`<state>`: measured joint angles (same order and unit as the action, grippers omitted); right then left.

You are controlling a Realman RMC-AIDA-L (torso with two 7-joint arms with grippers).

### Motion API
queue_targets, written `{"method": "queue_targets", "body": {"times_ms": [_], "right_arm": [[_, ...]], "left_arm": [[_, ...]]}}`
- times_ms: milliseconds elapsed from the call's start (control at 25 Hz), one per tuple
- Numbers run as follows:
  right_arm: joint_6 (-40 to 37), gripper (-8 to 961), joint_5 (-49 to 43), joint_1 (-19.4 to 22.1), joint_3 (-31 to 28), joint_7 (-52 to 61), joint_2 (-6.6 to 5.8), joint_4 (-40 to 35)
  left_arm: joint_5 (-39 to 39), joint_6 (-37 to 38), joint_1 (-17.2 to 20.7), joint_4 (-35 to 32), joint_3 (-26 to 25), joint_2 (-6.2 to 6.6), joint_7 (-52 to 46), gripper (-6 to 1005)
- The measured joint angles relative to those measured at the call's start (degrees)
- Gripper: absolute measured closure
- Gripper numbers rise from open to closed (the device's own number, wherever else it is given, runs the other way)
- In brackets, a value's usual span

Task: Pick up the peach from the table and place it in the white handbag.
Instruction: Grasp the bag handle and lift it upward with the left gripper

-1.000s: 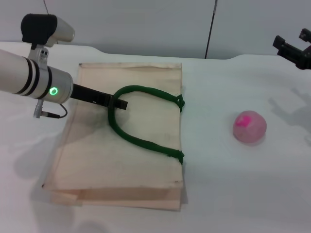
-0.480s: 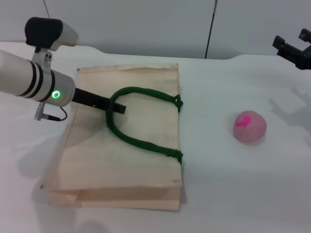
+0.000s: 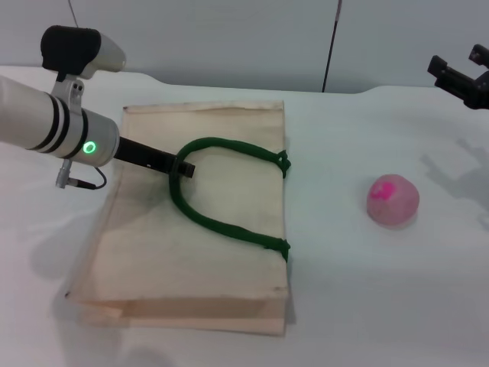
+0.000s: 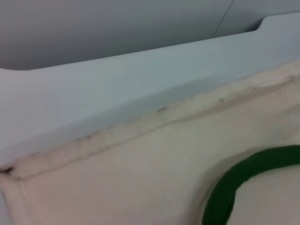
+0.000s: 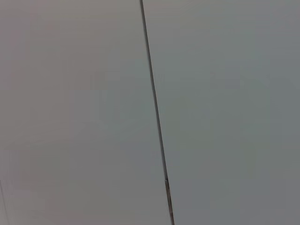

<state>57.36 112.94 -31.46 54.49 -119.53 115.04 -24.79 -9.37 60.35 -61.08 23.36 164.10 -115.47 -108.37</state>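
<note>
The peach [image 3: 393,200], a small pale pink ball with a magenta patch, rests on the white table to the right of the bag. The white handbag [image 3: 191,245] lies flat at centre left, and its cream fabric also shows in the left wrist view [image 4: 140,178]. Its green loop handle [image 3: 221,225] curves over the top face and shows in the left wrist view [image 4: 243,178]. My left gripper [image 3: 183,167] reaches in from the left, closing on the handle at the loop's left bend. My right gripper [image 3: 458,76] hangs high at the far right, open and empty, well away from the peach.
The white table [image 3: 359,306] has bare surface between the bag and the peach. A grey wall with a dark vertical seam [image 3: 330,46] stands behind the table. The right wrist view shows only that wall [image 5: 154,112].
My left arm has shifted slightly with the handle, and the bag's top edge has moved a little with it. The peach and the right arm have not moved.
</note>
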Motion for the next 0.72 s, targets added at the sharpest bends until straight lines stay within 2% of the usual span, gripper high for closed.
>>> {"method": "queue_targets", "body": {"times_ms": [240,720], "right_arm": [[0.1,61,0.0,0.0,0.0,0.0,0.03,0.0],[0.0,62,0.0,0.0,0.0,0.0,0.14,-0.3]], "left_arm": [[-0.4,-0.5,-0.1,-0.7,0.0,0.19,-0.4,687],[-0.4,-4.1,-0.2,-0.9,0.0,0.27,-3.5,805]]}}
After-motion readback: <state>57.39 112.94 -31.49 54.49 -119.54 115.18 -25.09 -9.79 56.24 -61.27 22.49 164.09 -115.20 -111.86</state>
